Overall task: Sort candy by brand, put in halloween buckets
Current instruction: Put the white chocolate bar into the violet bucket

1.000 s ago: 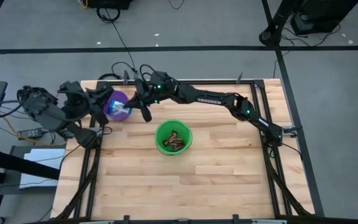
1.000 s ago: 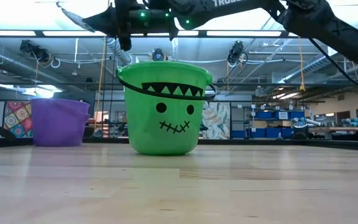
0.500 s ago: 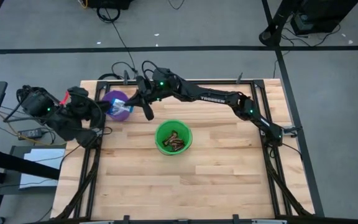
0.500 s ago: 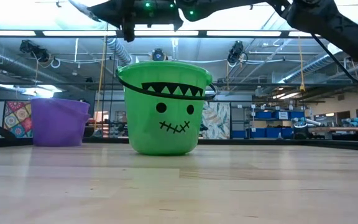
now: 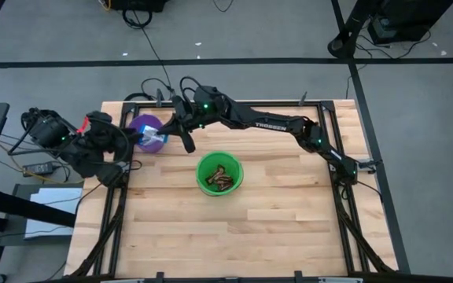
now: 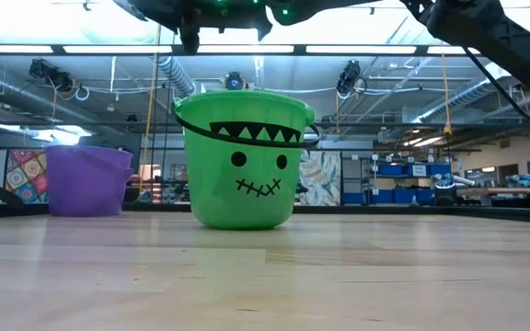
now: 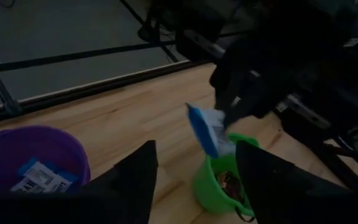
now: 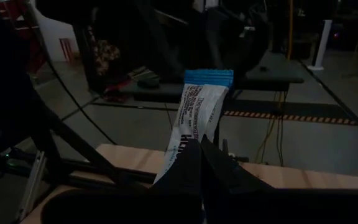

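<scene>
The high view showed the right end effector [image 5: 166, 135] pinching a blue-and-white candy [image 5: 154, 139] over the purple bucket [image 5: 141, 126] near the counter's [image 5: 211, 228] far left corner. The left end effector [image 7: 194, 180] was spread apart beside it.

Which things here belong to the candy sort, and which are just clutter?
Job:
- blue bar, pinched in right hand
- left hand, open
- purple bucket holding blue bars
- green bucket holding brown bars

Clutter:
- floor cable
- stand base
</scene>
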You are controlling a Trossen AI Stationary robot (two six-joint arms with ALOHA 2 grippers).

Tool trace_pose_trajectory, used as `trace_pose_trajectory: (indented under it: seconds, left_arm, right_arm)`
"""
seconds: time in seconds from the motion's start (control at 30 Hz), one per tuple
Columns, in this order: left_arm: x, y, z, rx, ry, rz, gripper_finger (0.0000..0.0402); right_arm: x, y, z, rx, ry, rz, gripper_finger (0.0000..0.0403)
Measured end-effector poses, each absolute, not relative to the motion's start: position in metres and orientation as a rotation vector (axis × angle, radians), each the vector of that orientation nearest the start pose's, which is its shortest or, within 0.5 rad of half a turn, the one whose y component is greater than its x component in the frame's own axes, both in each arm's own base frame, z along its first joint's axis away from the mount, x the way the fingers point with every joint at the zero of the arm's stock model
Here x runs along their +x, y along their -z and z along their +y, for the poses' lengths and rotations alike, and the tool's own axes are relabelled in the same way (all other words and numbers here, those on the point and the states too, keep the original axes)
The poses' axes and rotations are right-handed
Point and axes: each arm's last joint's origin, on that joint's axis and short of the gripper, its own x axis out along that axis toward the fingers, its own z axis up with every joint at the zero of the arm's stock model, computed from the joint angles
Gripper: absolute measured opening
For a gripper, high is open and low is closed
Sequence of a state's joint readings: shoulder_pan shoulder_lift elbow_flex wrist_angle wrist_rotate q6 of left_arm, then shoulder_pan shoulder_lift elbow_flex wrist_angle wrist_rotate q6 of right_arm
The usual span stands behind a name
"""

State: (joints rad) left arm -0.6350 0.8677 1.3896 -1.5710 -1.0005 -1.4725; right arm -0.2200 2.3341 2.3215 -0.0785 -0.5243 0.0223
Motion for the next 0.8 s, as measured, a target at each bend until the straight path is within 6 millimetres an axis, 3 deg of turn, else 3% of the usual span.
trace_pose_trajectory:
  seconds: [0.37, 0.57, 0.8]
  left_arm:
    - [0.083, -0.387, -0.031, -0.676, -0.775, 0.265, 0.0225]
    - [0.089, -0.385, -0.033, -0.683, -0.777, 0.194, 0.0221]
    - [0.089, -0.387, -0.033, -0.667, -0.79, 0.151, 0.0154]
  right_arm:
    - [0.533, -0.345, -0.093, 0.046, -0.318, 0.067, 0.0003]
    - [0.533, -0.345, -0.091, 0.047, -0.321, 0.066, 0.0003]
    - [0.534, -0.345, -0.086, 0.053, -0.333, 0.068, 0.0003]
